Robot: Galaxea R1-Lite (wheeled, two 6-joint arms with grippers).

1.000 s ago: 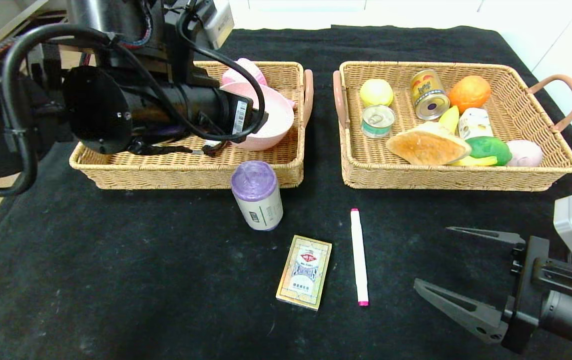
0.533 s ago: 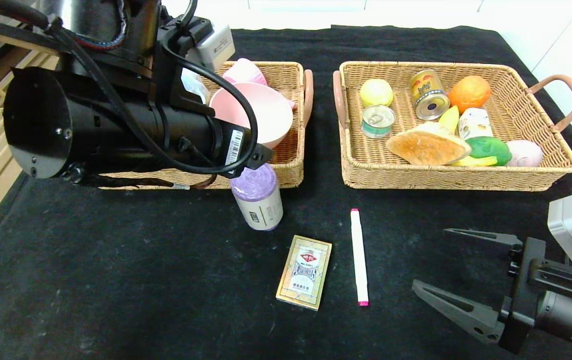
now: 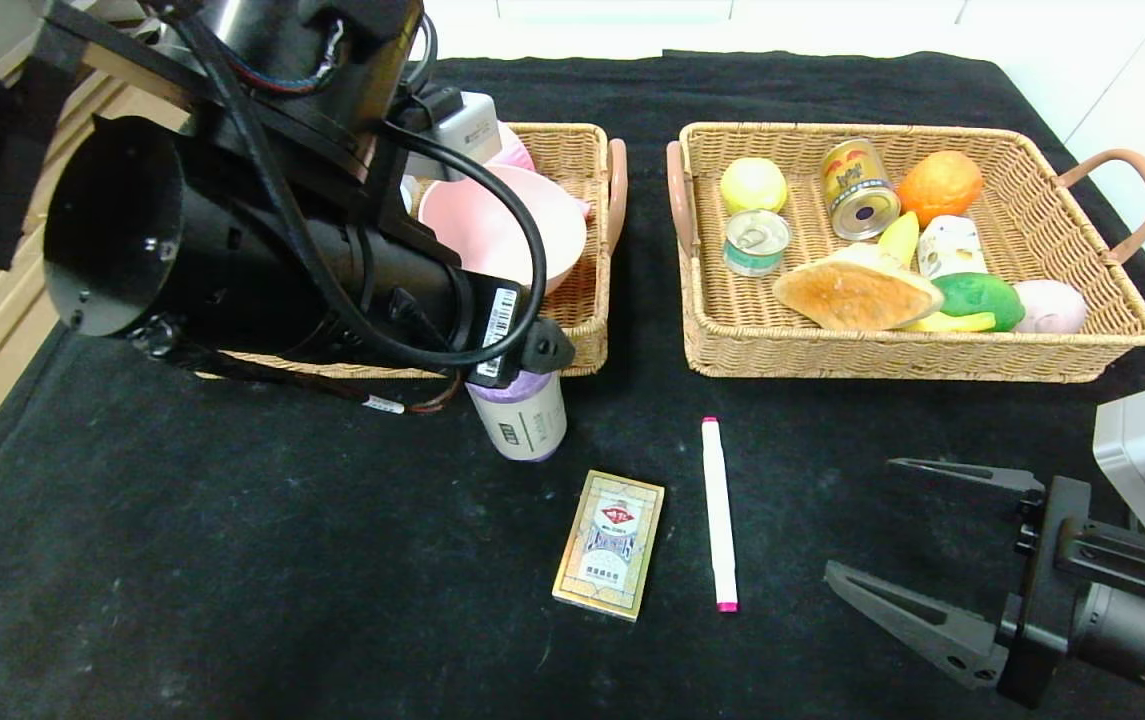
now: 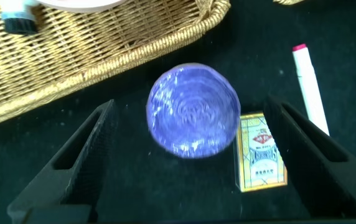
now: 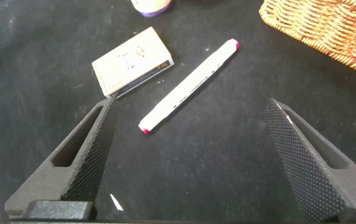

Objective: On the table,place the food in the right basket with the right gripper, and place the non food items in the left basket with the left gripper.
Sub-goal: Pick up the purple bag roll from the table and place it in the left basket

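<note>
Where left arm looms, purple roll (image 3: 522, 420) half-hidden

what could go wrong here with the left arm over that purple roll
1. The left gripper is open above the upright purple-topped cylindrical roll; an off-centre descent could tip it over.
2. The yellow card box lies beside the roll, near one finger, which might nudge it.
3. The left wicker basket wall stands close behind, so the gripper could catch it.
</note>
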